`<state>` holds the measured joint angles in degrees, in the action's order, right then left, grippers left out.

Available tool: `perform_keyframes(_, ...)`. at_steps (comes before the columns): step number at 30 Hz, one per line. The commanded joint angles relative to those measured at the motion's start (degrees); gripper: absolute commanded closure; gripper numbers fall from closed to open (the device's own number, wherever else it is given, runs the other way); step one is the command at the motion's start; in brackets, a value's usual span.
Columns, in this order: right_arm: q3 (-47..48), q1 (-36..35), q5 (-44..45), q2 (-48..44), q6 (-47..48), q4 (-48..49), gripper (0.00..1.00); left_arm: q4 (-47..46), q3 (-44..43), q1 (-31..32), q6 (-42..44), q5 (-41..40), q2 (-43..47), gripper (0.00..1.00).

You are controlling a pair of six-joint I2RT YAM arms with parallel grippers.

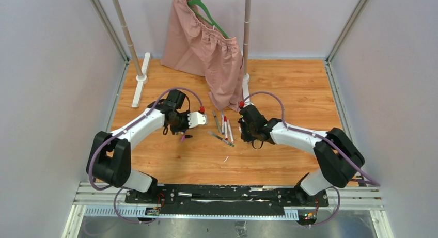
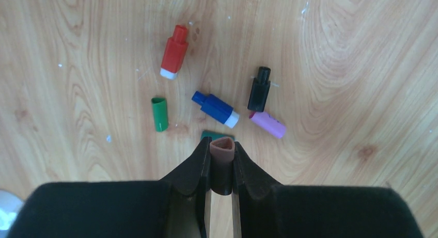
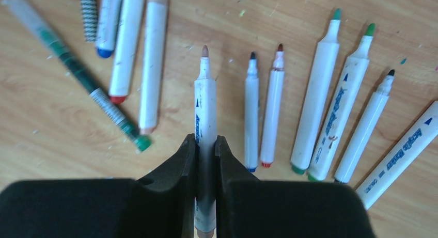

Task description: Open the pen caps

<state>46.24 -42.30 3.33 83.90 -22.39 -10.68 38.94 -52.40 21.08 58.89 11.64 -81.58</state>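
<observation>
Wood table [image 1: 294, 88]: walled L and R. I see bare board on the near side btwn the arm bases and at far R.

Pink cloth [image 1: 206, 52] hangs rear centre, hem just behind the pens.

L gripper [image 2: 222, 147]: gap narrow, jaws clamped on a brown cap [image 2: 222, 171].

R gripper [image 3: 206, 142]: gap narrow, clamped on a white pen [image 3: 205, 101]. Its brown tip is bare and points away from the wrist.

Pen row [image 3: 315, 104] lies to its R, tips uncovered. A second pen group [image 3: 129, 47] sits upper L, well apart from the row.

Loose caps lie on the board ahead of the L gripper:
- red cap [image 2: 174, 52], farthest off
- blue cap [image 2: 216, 109], black cap [image 2: 259, 89] and pink cap [image 2: 267, 124], close together
- green cap [image 2: 159, 114], alone to the L
- dark green cap [image 2: 217, 136], mostly hidden behind the fingertips
</observation>
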Motion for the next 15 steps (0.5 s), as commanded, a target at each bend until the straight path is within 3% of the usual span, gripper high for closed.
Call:
perform_keyframes(1,-0.9,0.6,7.6,3.7,0.9,5.2,0.99,-2.1,-1.7,-0.3,-5.1,1.9,-3.5,0.94)
perform_keyframes(5,-1.1,0.7,8.9,6.4,0.4,6.8,0.92,-3.0,-2.0,-0.2,-6.3,1.4,-6.6,0.87)
perform_keyframes(9,-1.7,0.7,7.5,7.1,0.0,8.0,0.76,-2.9,-2.3,-0.2,-6.6,0.5,-8.0,0.8)
perform_keyframes(15,-2.2,0.8,8.1,5.8,0.2,7.8,0.58,-2.1,-2.7,-0.2,-6.5,0.8,-7.4,0.55)
